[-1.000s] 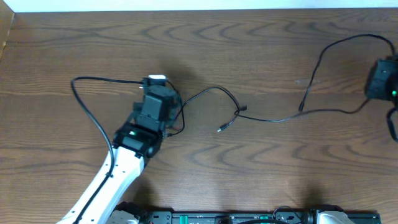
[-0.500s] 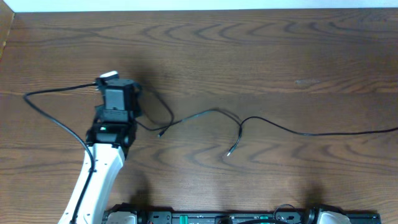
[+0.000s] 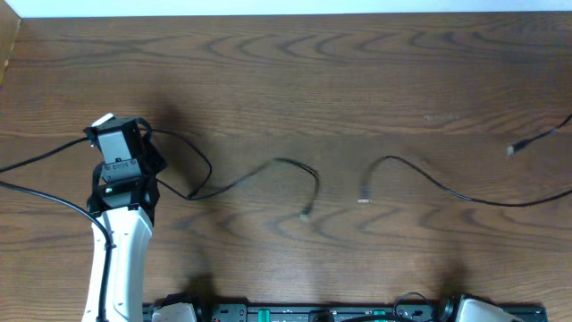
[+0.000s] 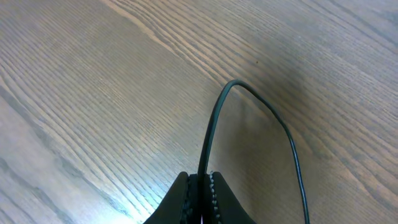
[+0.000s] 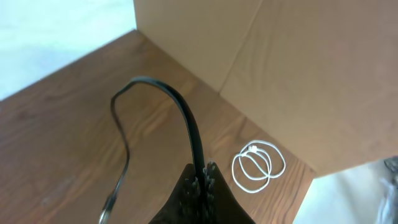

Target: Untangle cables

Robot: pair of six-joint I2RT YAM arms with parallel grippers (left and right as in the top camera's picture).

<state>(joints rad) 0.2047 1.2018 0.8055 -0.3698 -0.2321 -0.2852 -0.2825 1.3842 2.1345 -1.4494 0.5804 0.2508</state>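
Observation:
My left gripper [image 3: 114,134] [image 4: 201,178] is shut on a thin black cable [image 3: 268,165] [image 4: 214,118]. That cable snakes right across the table to a small plug end [image 3: 306,216]. A second black cable [image 3: 447,188] lies apart from it, with its plug [image 3: 363,199] a short gap to the right. It runs off the right edge of the overhead view, where my right gripper is out of sight. In the right wrist view, my right gripper [image 5: 202,169] is shut on this cable [image 5: 186,118], which arcs up and hangs down. A white cable [image 5: 258,165] lies coiled on the table.
A cardboard box [image 5: 298,68] stands right behind the white coil, near the table's corner. A thicker black wire [image 3: 40,156] from the left arm trails off the left edge. Another plug end [image 3: 511,150] lies at the far right.
My left arm has pulled its cable leftward and the right gripper has drawn its cable to the right. The two black cables, hooked together before, now lie apart.

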